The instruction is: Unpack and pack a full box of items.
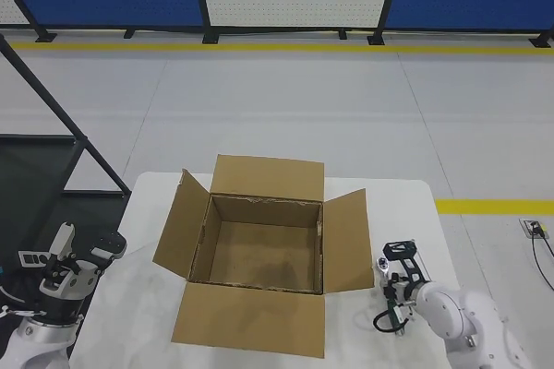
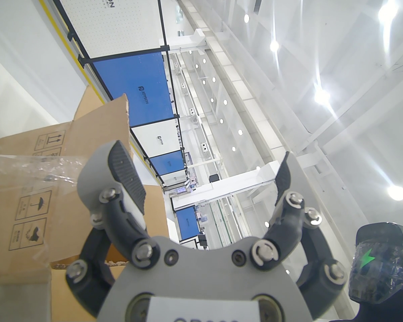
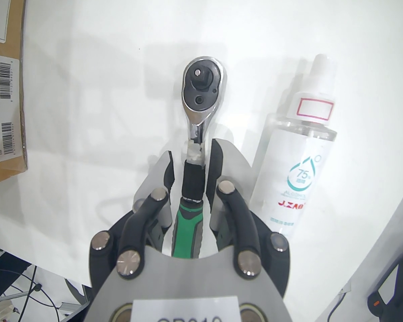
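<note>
The box [image 1: 263, 210] sits open mid-bench with its floor bare, so this looks like the turn toward packing. The ratchet [image 3: 203, 85] lies flat on the bench [image 1: 388, 198], just outside the box's right flap. The right hand [image 3: 193, 155] is over it, straddling the black neck of the handle. It is lined up with the tool's long axis, chrome head pointing away from the wrist. The hand is narrowly spread, with a sliver of gap on one side, so probably not clamped yet. A spray bottle [image 3: 294, 169] lies parallel, just beside the outer finger. The left hand [image 2: 201, 165] is spread wide and tipped upward off to the box's left, well apart. The right arm is plainly the nearer.
</note>
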